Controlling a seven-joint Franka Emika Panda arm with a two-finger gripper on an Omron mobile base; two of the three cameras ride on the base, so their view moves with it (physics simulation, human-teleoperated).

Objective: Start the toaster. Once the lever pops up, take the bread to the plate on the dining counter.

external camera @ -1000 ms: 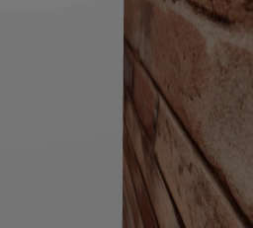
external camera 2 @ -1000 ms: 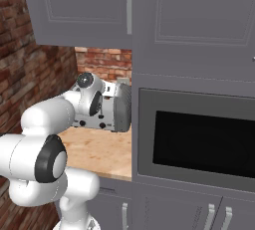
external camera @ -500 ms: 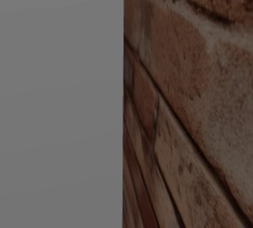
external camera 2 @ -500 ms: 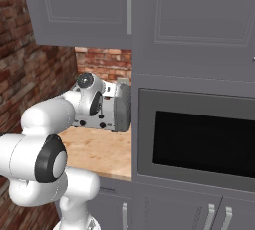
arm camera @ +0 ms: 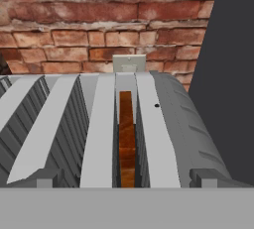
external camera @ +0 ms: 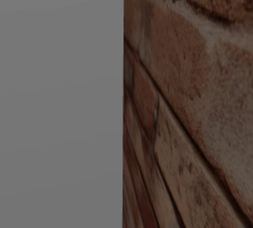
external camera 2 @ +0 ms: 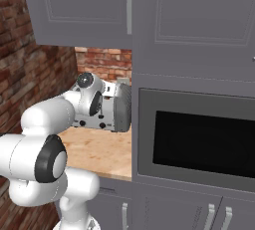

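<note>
A red brick wall (arm camera: 74, 20) backs a light wooden worktop (external camera 2: 99, 152) beside grey cabinets and a built-in microwave (external camera 2: 199, 142). The tan-brown slice of bread (arm camera: 127, 139) stands on edge, sunk in a slot of the ribbed grey metal toaster (arm camera: 168, 124). It is probably light, stiff and crumbly; pinch its exposed top edge gently. The end effector (arm camera: 127, 183) hangs spread wide above the slots, holding nothing.

Glossy white rounded arm (external camera 2: 47, 124), dark grey joint discs, bulbous white segments
</note>
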